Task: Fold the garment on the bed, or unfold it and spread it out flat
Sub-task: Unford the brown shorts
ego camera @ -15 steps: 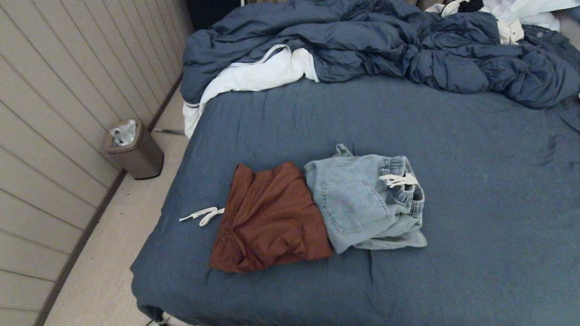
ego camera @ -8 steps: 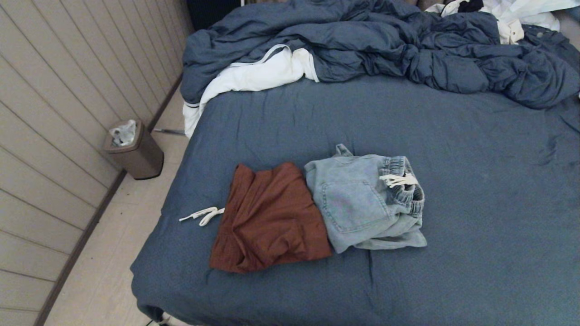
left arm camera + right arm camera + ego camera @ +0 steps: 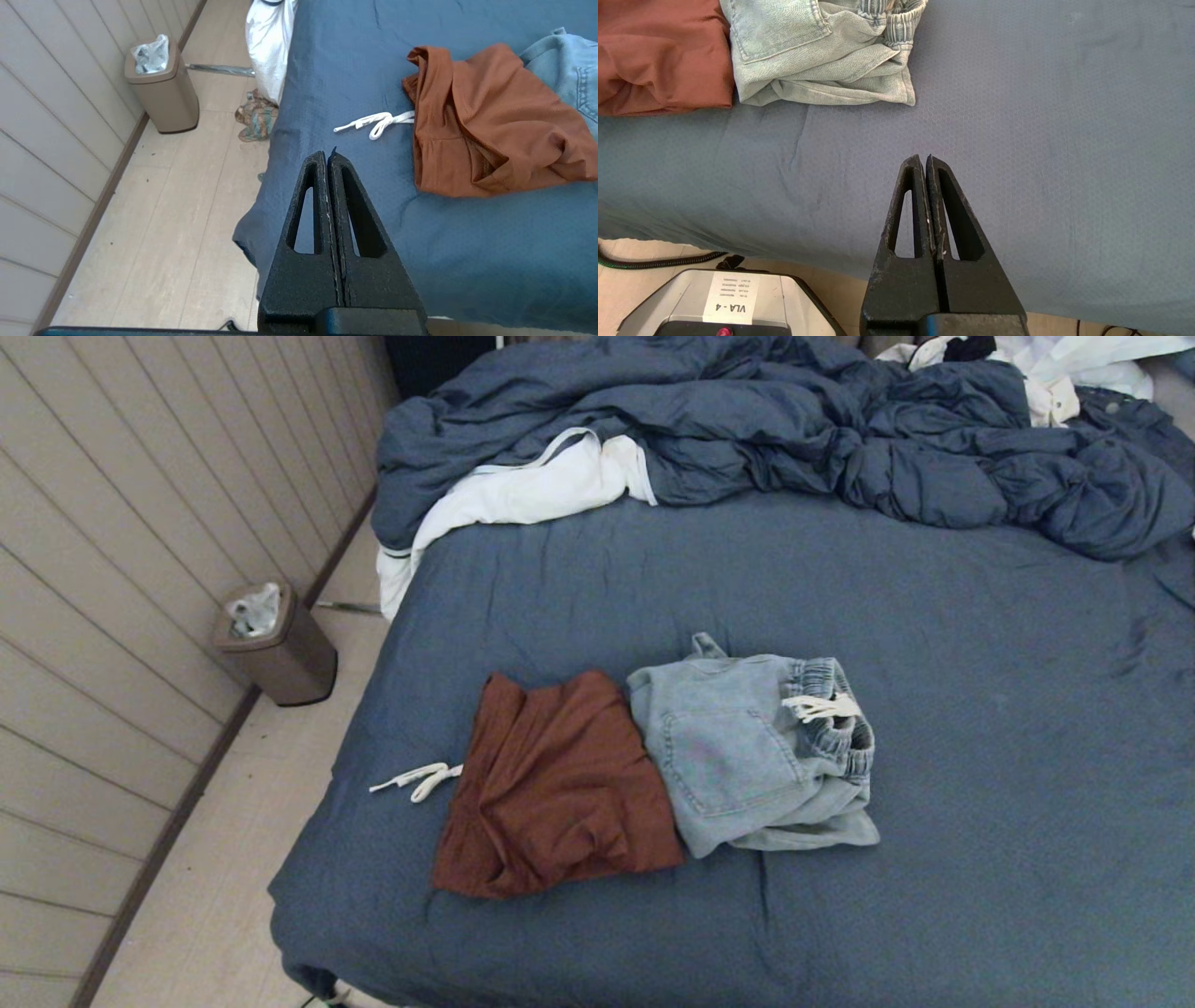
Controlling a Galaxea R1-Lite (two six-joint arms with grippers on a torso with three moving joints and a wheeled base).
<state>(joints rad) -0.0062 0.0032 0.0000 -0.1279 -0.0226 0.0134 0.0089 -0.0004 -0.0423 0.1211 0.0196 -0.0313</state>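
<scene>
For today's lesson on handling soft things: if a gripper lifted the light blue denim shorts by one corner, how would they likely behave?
The denim shorts would probably flop and unfold, since they lie in loose, creased folds on the bed. The thick gathered waistband would likely sag lowest. Their white drawstring may dangle and snag.
</scene>
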